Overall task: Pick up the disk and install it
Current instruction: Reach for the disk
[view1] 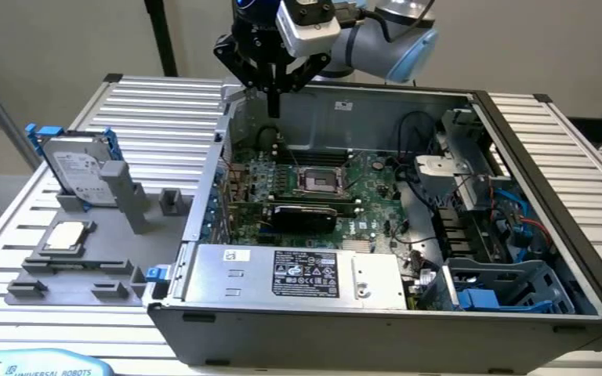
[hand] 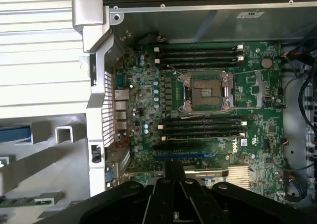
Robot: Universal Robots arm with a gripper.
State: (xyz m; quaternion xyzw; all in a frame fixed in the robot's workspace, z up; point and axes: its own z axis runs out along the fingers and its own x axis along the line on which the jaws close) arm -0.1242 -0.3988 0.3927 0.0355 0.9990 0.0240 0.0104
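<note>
The disk (view1: 76, 168), a silver drive with a white label and blue rails, stands upright in a grey holder (view1: 123, 200) on the table at the exterior view's left. My gripper (view1: 273, 100) hangs above the back wall of the open computer case (view1: 385, 329), well to the right of the disk and apart from it. Its fingers are shut together with nothing between them. In the wrist view the shut gripper (hand: 174, 167) points down over the green motherboard (hand: 208, 105), and a blue strip (hand: 15, 133) of the disk's rail shows beside the case.
A small square CPU chip (view1: 63, 235) lies on a grey fixture (view1: 71, 274) in front of the disk. Inside the case are a silver power supply (view1: 301, 274) with a black label, a blue-grey drive cage (view1: 505, 286) and cables (view1: 426, 164).
</note>
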